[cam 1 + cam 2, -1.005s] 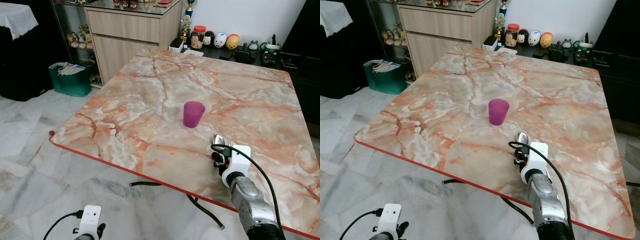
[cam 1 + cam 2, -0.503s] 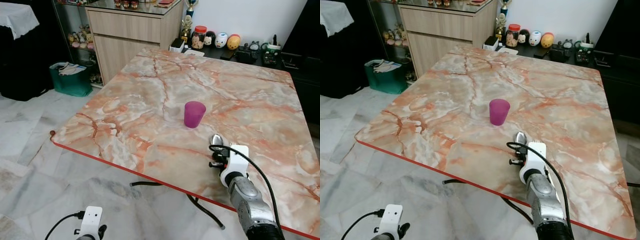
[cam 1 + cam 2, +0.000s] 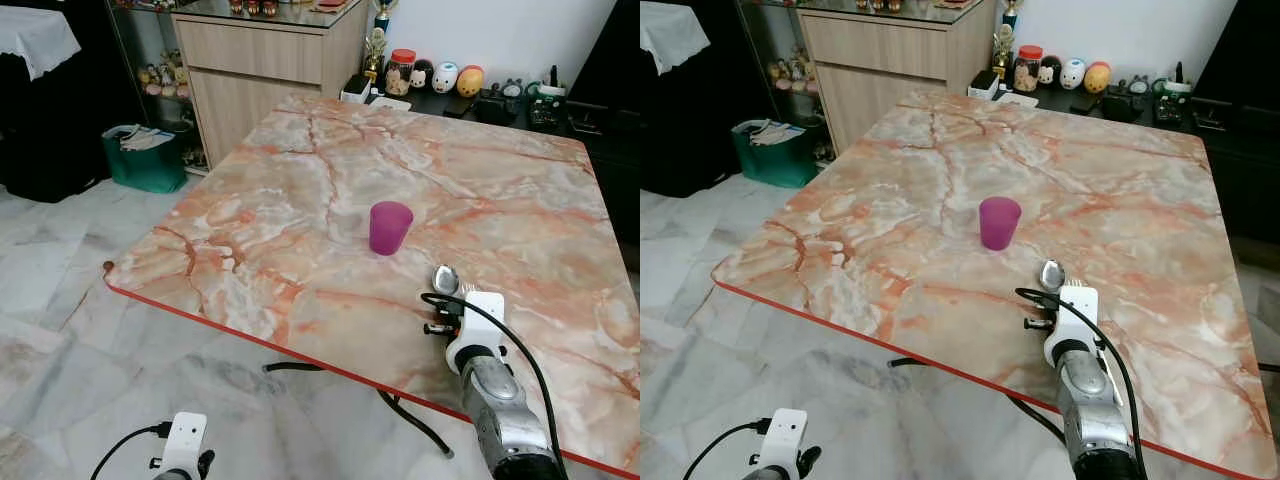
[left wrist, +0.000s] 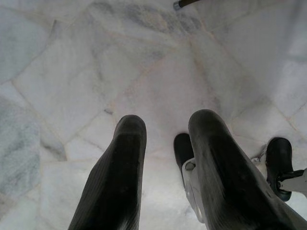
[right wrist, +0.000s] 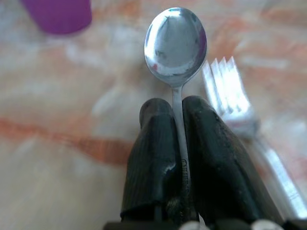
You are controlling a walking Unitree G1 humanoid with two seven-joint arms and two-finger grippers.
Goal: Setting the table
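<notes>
A purple cup (image 3: 389, 227) stands upright near the middle of the marble table (image 3: 290, 190). My right gripper (image 5: 176, 109) is shut on the handle of a silver spoon (image 5: 176, 40), low over the table's front right part. The spoon's bowl (image 3: 445, 277) points toward the cup, a short way to the right of it and nearer me. A silver fork (image 5: 231, 93) lies on the table close beside the spoon. My left gripper (image 4: 165, 132) hangs low over the floor, with its fingers apart and nothing between them.
The table's red front edge (image 3: 250, 336) runs diagonally before me. A wooden cabinet (image 3: 265, 60) and a green basket (image 3: 145, 155) stand at the back left. Small figurines (image 3: 450, 80) line a dark sideboard behind the table. Marble floor (image 3: 70, 330) lies to the left.
My right gripper has edged slightly to the right with the spoon in it. The cup has stayed in place and the left arm still hangs.
</notes>
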